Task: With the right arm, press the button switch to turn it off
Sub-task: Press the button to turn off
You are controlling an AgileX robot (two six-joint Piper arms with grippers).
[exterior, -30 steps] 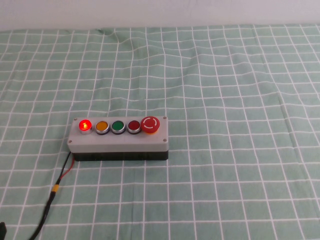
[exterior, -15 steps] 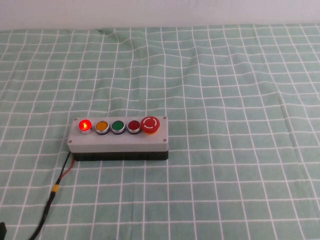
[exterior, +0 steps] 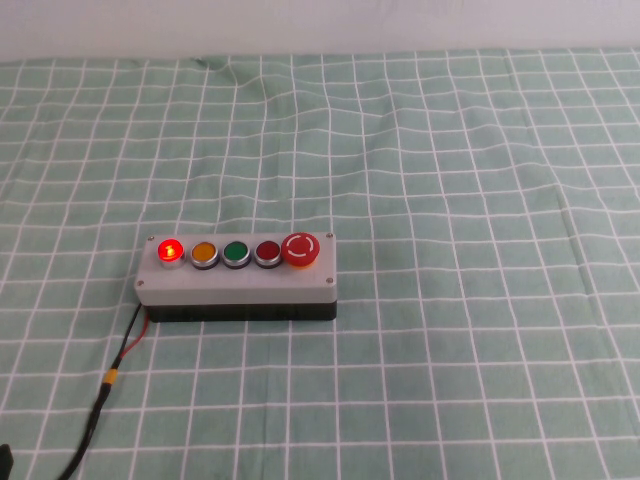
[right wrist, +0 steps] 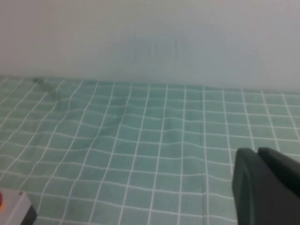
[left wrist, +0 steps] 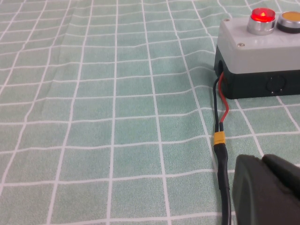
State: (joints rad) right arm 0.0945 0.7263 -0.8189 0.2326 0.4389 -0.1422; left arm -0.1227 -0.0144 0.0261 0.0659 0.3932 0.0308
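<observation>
Button switch sits left of centre on the desk, red light on. Right gripper and left gripper barely show, jaws can't tell. Bring right tip straight down onto lit button.

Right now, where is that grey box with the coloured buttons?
In the high view the grey button box sits left of centre on the green checked cloth, its black cable trailing toward the near left corner; only the left gripper's tip shows there.
</observation>
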